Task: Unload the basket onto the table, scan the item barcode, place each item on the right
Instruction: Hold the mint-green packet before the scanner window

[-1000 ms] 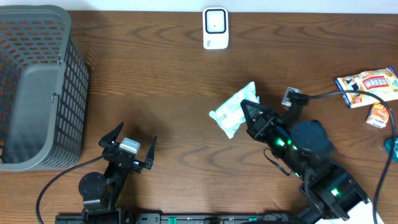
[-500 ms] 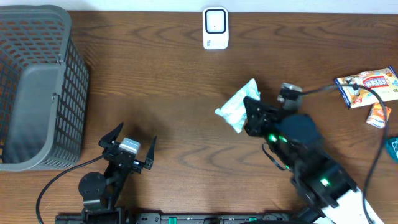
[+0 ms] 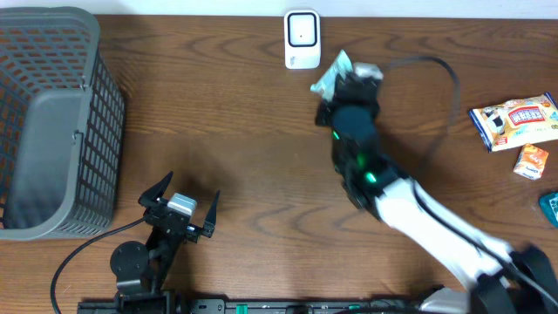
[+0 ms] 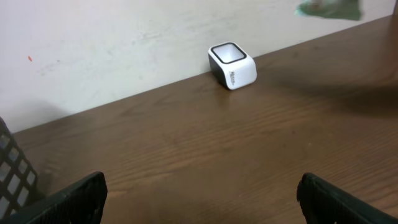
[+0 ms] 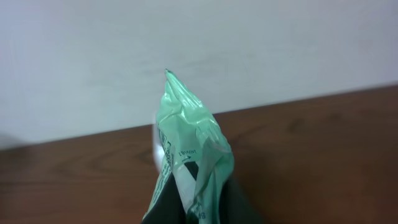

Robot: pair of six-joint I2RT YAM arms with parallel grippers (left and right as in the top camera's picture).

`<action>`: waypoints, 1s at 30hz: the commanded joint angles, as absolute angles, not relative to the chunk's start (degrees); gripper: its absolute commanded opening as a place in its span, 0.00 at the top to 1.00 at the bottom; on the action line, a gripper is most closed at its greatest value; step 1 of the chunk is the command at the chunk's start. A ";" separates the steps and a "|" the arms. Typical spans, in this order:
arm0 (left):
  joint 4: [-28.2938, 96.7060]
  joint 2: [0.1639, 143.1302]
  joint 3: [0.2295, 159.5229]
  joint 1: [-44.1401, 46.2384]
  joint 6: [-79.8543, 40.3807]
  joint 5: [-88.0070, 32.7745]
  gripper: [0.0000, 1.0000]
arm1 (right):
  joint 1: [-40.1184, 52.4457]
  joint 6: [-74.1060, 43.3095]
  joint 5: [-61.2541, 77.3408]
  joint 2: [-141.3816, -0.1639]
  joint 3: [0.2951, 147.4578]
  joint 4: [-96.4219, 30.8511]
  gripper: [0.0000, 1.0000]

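Item: the green packet [image 3: 335, 71] is off the bench [image 3: 244, 131], held in the air just to the right of the scanner, near the far edge.
Item, close view: its crimped top edge [image 5: 186, 118] points up; dark print shows on one face, too small to read.
Scanner: the white scanner [image 3: 302, 39] stands at the back of the bench by the wall, its pale, dark-framed window [image 4: 227, 53] tilted upward.
Right jaws: pressed together on the packet's lower end, pinching it, with the right arm [image 3: 410, 209] stretched far across the bench.
Left jaws: spread wide and holding nothing, near the front edge, well apart from the scanner.
Barcode: I cannot tell which face carries it, or whether that face is turned to the window.
Step in hand: likely presenting the packet to the scanner; no sign of a read is visible.
Risk 1: the packet hangs beside the window, not over it, so the code may miss the beam.
Risk 2: the film is soft and creased; a wrinkled code may not read.
Risk 3: only 1 end is pinched, so the free end may swing or the packet may slip.
Risk 4: the right arm is close to the scanner and could knock it askew.
Bystanders: the basket [image 3: 52, 122] at left and 2 snack packs [image 3: 514, 120] at right lie well apart.
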State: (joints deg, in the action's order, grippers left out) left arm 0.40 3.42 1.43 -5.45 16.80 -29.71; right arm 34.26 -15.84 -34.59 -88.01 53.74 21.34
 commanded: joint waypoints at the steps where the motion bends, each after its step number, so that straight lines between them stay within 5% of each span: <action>1: 2.35 3.22 0.23 -5.21 17.54 -30.44 0.02 | 33.21 -1.06 -41.80 -96.25 64.62 21.87 0.99; 17: 2.35 3.22 0.23 -5.21 17.54 -30.44 0.02 | 32.29 26.35 -47.94 -133.47 110.13 18.65 0.99; 26: 2.35 3.22 0.23 -5.21 17.54 -30.44 0.02 | 32.95 55.55 -48.58 -148.44 118.30 33.69 0.99; 30: 2.33 3.22 0.23 -5.21 17.54 -30.44 0.02 | 32.95 52.80 -48.47 -150.43 118.30 34.50 0.99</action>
